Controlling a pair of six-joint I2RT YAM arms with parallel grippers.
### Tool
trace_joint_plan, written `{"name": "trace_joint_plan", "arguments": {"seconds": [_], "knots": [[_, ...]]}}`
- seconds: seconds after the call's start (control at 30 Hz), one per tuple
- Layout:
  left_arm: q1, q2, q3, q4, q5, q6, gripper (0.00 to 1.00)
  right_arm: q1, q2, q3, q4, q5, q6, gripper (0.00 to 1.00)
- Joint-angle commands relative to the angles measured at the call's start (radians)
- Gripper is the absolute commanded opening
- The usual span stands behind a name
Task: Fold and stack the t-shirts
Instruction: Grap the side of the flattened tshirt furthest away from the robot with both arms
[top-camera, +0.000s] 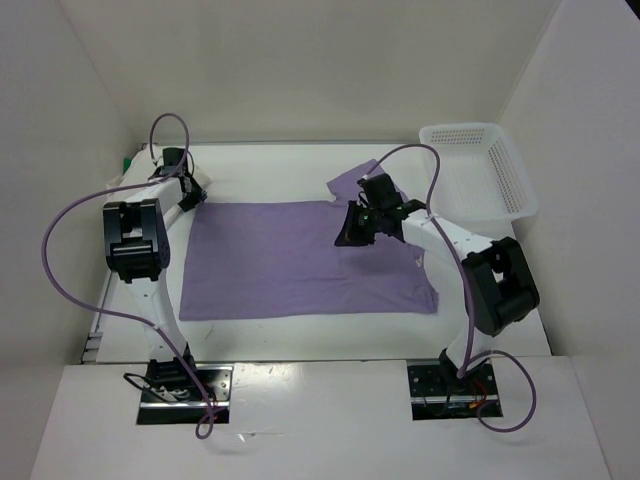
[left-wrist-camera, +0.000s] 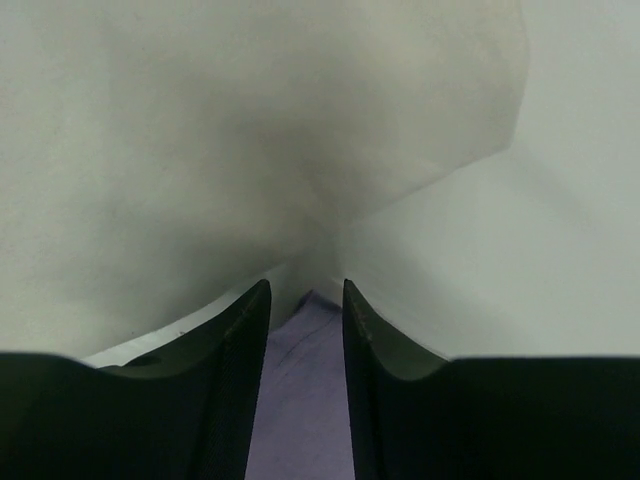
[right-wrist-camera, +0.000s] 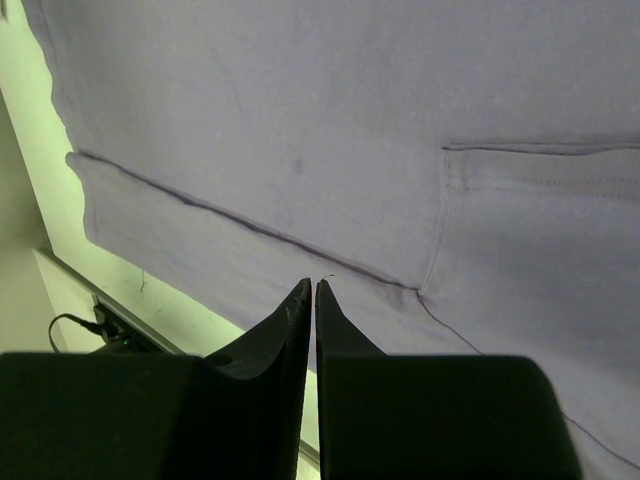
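A lavender t-shirt (top-camera: 290, 265) lies spread flat across the middle of the table. My left gripper (top-camera: 190, 192) is low at its far left corner. In the left wrist view that gripper (left-wrist-camera: 306, 290) has its jaws apart, and purple cloth (left-wrist-camera: 305, 400) shows in the gap. My right gripper (top-camera: 356, 232) hovers over the shirt's far right part, near a rumpled sleeve (top-camera: 350, 183). In the right wrist view it (right-wrist-camera: 313, 285) is shut with nothing between the fingers, above the shirt (right-wrist-camera: 300, 120) and its chest pocket (right-wrist-camera: 540, 220). A sliver of bright green cloth (top-camera: 127, 162) peeks out at the far left.
A white perforated basket (top-camera: 470, 128) stands at the back right, against the wall. White walls enclose the table on three sides. Purple cables loop off both arms. The arm bases are bolted at the near edge.
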Motion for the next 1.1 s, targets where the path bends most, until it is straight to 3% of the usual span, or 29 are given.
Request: {"name": "trace_joint_plan", "arguments": {"seconds": [0.0, 0.13, 0.37, 0.57, 0.87, 1.07], "knots": [[-0.001, 0.014, 0.026, 0.022, 0.000, 0.033, 0.41, -0.005, 0.015, 0.056, 0.018, -0.010, -0.020, 0.09], [-0.021, 0.023, 0.026, 0.031, 0.000, 0.033, 0.36, -0.014, 0.038, 0.085, 0.018, -0.010, -0.020, 0.10], [-0.021, 0.004, 0.026, 0.040, 0.012, 0.033, 0.14, -0.079, 0.138, 0.232, 0.030, 0.011, -0.039, 0.27], [-0.021, -0.062, -0.014, 0.071, 0.021, 0.033, 0.03, -0.169, 0.343, 0.471, 0.040, 0.201, -0.096, 0.41], [-0.021, -0.154, -0.094, 0.100, 0.049, 0.011, 0.00, -0.235, 0.789, 1.095, -0.197, 0.468, -0.199, 0.50], [-0.021, -0.155, -0.094, 0.100, 0.061, 0.011, 0.00, -0.235, 1.162, 1.760, -0.431, 0.611, -0.236, 0.58]]}}
